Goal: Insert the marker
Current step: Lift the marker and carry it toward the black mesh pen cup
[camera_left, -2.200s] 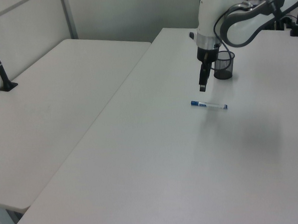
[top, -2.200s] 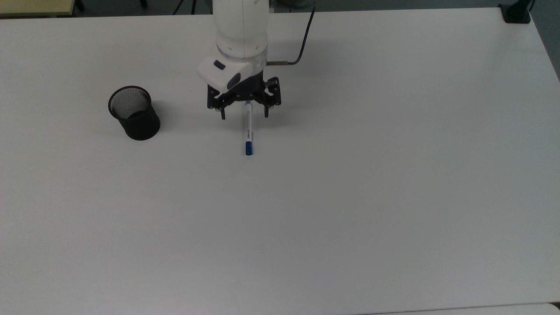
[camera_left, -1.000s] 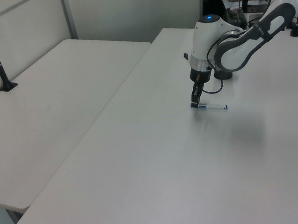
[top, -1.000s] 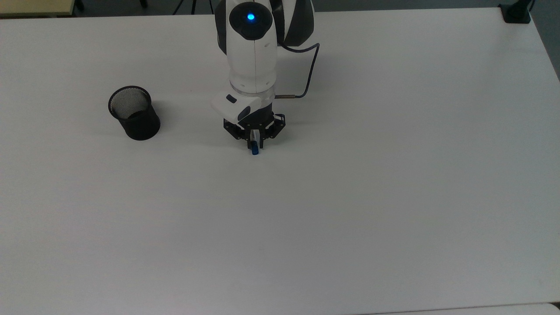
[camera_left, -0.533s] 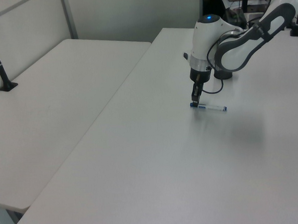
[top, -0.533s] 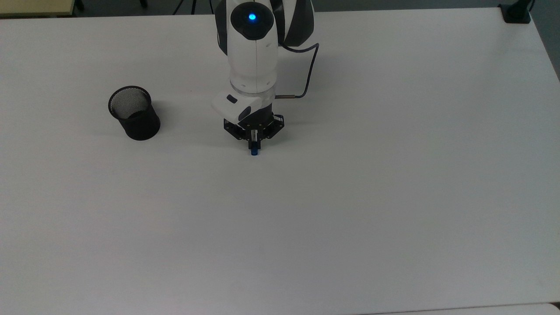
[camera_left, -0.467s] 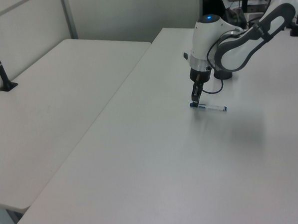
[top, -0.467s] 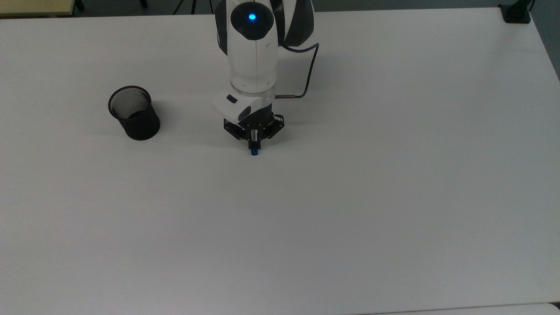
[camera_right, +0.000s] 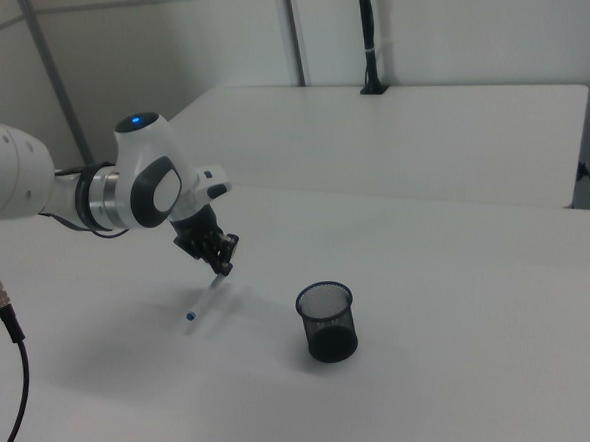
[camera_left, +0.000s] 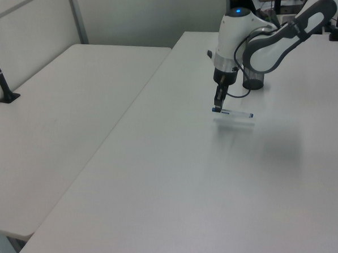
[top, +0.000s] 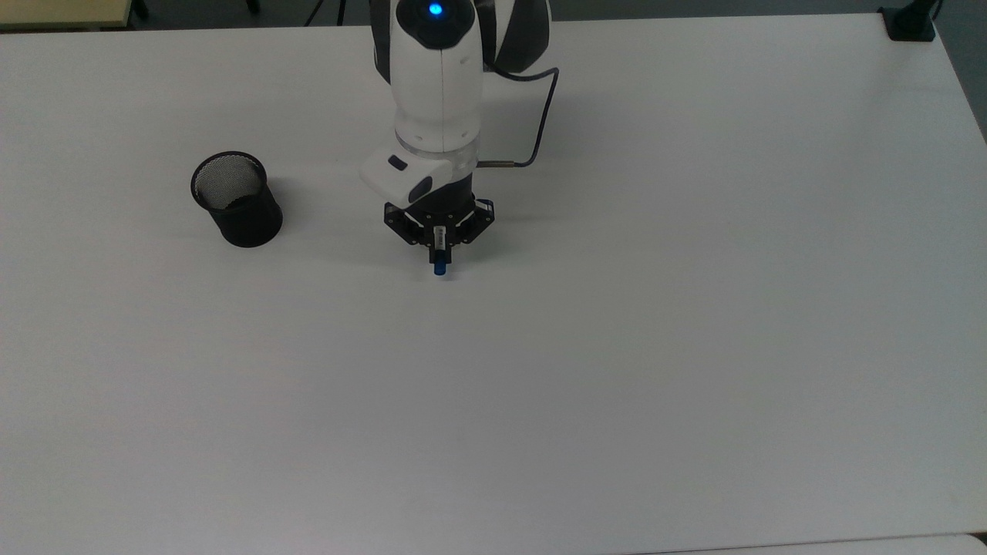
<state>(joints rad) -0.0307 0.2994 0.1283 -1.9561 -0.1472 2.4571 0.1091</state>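
My claw [top: 439, 240] grips the marker [top: 439, 260] above the white table [top: 694, 308]; the black mesh cup [top: 236, 198] stands well apart at the top view's left.

The worktop [top: 694, 347] was plain white, without pattern. The marker [top: 440, 257] had a white barrel with small dark print and a blue cap at its 6 o'clock end in the top view; in the left view [camera_left: 234, 114] it read as a white stick with a blue end. The end effector [top: 439, 230] was black, its housing above it white with dark grey buttons. The arm [top: 437, 69] was white with dark grey joint sections and a glowing blue light on top. A dark grey cable [top: 540, 116] ran beside it. The mesh cup [top: 236, 199] at 9 o'clock was black, with a fine woven grid pattern.
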